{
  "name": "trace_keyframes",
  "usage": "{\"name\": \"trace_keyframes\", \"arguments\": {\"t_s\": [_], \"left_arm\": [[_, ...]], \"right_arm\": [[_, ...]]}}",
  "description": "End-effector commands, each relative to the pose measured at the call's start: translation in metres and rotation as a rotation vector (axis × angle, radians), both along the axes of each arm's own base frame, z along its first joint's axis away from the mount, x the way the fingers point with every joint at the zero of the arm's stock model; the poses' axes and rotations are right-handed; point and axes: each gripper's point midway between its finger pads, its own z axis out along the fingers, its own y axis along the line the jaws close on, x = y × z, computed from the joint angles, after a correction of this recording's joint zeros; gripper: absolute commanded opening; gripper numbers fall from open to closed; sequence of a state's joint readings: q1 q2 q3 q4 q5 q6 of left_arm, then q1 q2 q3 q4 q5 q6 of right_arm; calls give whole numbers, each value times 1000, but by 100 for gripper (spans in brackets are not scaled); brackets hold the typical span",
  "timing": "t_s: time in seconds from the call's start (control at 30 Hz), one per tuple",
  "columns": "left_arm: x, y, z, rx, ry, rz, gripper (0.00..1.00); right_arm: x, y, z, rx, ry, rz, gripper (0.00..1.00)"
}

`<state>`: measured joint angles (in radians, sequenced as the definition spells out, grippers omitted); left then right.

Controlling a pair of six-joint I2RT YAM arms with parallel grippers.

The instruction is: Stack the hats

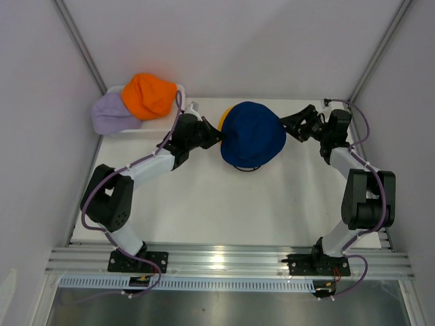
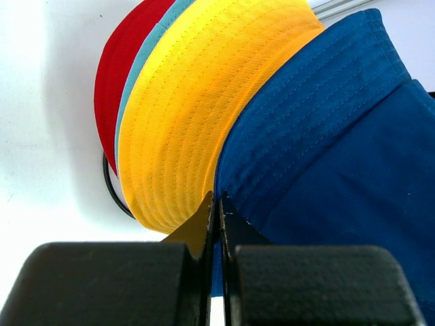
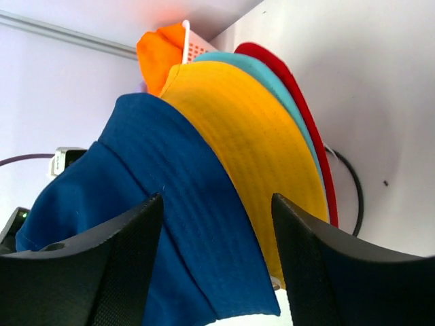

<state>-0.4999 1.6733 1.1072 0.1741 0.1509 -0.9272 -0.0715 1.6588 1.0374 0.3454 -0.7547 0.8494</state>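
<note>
The navy blue hat point(image 1: 253, 132) lies on top of a stack at the table's back centre. Under it are the yellow hat point(image 2: 197, 102), the teal hat point(image 2: 146, 61) and the red hat point(image 2: 112, 68), all over a black wire frame point(image 2: 111, 187). My left gripper point(image 1: 217, 136) is shut on the navy hat's left brim point(image 2: 319, 156). My right gripper point(image 1: 285, 126) is open at the hat's right side, with the navy brim point(image 3: 183, 224) hanging between its fingers. The orange hat point(image 1: 149, 95) and the lavender hat point(image 1: 111, 114) lie at the back left.
A white lattice basket point(image 1: 115, 90) under the orange and lavender hats stands in the back left corner and also shows in the right wrist view point(image 3: 194, 42). White walls close in the back and both sides. The metal rail point(image 1: 224, 261) runs along the near edge.
</note>
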Motion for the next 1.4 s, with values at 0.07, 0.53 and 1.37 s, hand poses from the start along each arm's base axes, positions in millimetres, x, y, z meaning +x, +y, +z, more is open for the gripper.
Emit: {"name": "trace_keyframes", "arguments": {"t_s": [0.07, 0.53, 1.37], "left_arm": [[5, -2, 22, -24, -34, 26, 1], [12, 1, 65, -45, -41, 52, 1], [14, 9, -23, 19, 210, 45, 1]], "right_arm": [[-6, 11, 5, 57, -39, 45, 63], [3, 10, 20, 133, 82, -3, 0], [29, 0, -59, 3, 377, -81, 0]]}}
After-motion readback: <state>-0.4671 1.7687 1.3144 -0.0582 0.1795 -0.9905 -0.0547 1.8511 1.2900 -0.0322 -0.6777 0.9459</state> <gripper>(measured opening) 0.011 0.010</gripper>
